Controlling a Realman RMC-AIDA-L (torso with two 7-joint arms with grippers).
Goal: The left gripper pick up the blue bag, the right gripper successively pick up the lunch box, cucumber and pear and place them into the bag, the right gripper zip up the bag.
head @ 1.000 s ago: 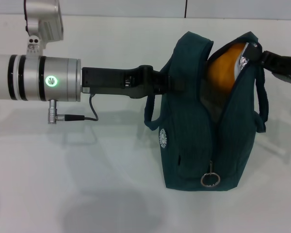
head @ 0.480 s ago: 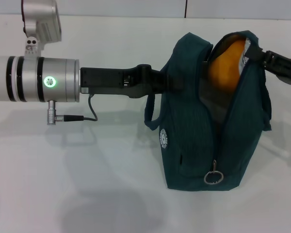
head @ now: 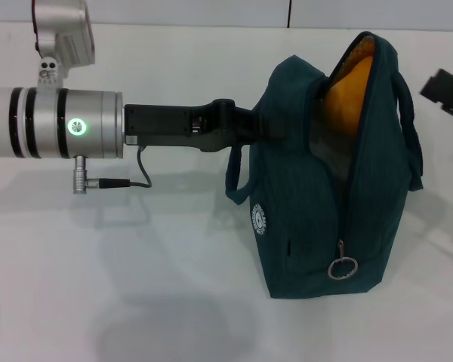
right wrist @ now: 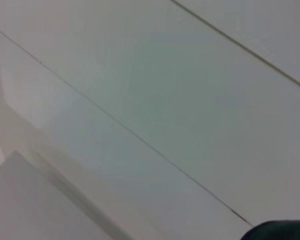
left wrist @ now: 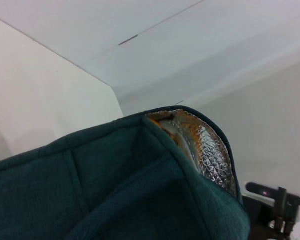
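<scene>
Left gripper (head: 260,130) clamps the blue bag (head: 325,188) upright, mouth open for zipping (pear (head: 347,94) inside); right gripper (head: 447,89) beside bag, finger state unclear.

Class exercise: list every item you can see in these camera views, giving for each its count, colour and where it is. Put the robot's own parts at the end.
blue bag: one, dark teal-blue, standing on the table right of centre, its top gaping open, held at its side by the left gripper.
pear: one, orange-yellow, inside the bag's open top, partly hidden.
ring zip pull: one, silver, low on the bag's front edge.
round logo: one, white, on the bag's side.
foil lining: silver, inside the bag's mouth.
table: one, white, under everything.
left gripper: one, black, at the bag's side.
right gripper: one, black, at the right edge, apart from the bag.
</scene>
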